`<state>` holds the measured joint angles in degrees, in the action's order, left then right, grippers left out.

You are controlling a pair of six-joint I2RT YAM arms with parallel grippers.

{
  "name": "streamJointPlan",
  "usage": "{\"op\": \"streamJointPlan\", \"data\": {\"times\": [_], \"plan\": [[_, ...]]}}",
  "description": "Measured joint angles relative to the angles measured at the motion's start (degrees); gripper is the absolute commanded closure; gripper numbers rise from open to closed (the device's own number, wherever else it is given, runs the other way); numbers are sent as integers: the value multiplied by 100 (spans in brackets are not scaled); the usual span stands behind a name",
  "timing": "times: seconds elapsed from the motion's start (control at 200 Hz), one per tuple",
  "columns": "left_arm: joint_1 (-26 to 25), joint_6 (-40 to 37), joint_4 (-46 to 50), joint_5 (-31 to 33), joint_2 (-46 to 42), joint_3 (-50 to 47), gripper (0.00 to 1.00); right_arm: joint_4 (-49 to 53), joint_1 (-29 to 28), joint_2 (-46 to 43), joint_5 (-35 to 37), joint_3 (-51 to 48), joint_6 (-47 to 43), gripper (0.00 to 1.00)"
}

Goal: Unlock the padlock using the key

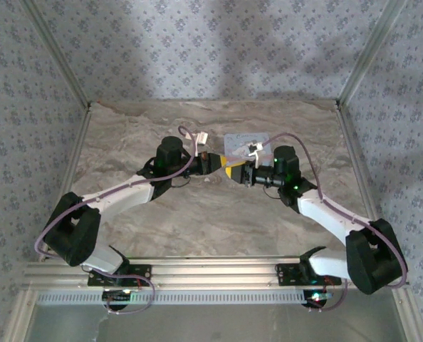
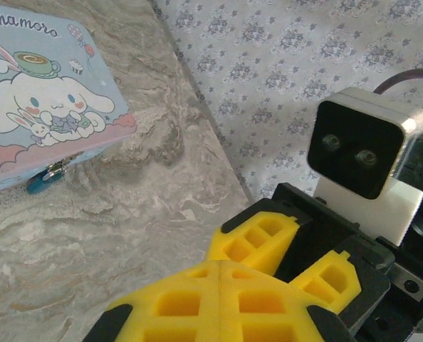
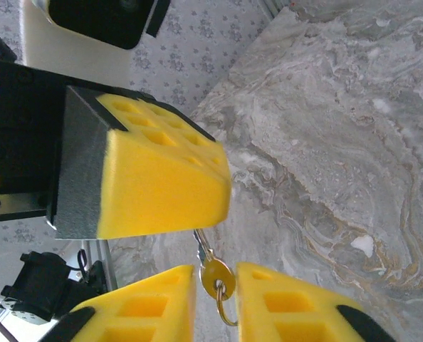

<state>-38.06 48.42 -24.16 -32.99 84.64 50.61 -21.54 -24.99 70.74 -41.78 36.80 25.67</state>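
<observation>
The key (image 3: pixel 215 277), judged light, stiff and slick, is being pinched by its blade in the pressed-together left gripper (image 2: pixel 218 271) and flanked at its flat head, the best hold, by the right gripper (image 3: pixel 216 269), grip indeterminable, while the padlock (image 2: pixel 38 184) is hanging untouched at the front latch of the box on the table.

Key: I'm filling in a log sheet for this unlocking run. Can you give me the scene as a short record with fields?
key: off the table, between the two end effectors, ring through its head
left end effector: shut, pinching the key's blade end
right end effector: fingers either side of the key's head, contact unclear
padlock: at the box's front latch, nothing touching it
box: on the table, apart from both end effectors
</observation>
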Motion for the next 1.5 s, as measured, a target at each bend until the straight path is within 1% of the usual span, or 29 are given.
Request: {"op": "streamJointPlan", "data": {"times": [0.17,0.3,0.38,0.435,0.515,0.575,0.66,0.725,0.829,0.934,1.019,1.164,1.319,1.499], "plan": [[2,-4,7,24,-15,0,100,33,15,-26,20,0,-17,100],[2,-4,13,44,-17,0,100,48,15,-42,22,0,-22,100],[2,-35,22,44,-17,0,85,76,15,-52,42,0,-22,100],[2,-55,37,44,-17,2,70,87,15,-66,59,0,-37,100],[7,-92,114,59,-22,24,57,214,24,-96,138,0,-83,100],[28,-162,197,87,-24,50,43,369,44,-138,225,0,-127,100],[114,-166,358,142,-37,90,31,634,118,-256,398,0,-197,100],[221,-243,533,247,-37,155,26,831,195,-385,562,0,-258,100],[374,-437,979,538,-20,372,23,1189,323,-654,970,-2,-328,100],[426,-699,1408,850,225,802,21,1547,413,-898,1447,-7,-393,100],[426,-879,1683,1025,682,1261,16,1792,446,-1073,1873,-37,-415,100],[422,-922,2079,1185,1582,1897,14,2138,501,-1250,2455,-96,-426,100],[365,-918,2566,1178,2448,2542,13,2396,542,-1300,2756,-144,-431,100],[249,-826,2920,1134,2933,2964,15,2509,551,-1303,2894,-153,-431,100]]}}
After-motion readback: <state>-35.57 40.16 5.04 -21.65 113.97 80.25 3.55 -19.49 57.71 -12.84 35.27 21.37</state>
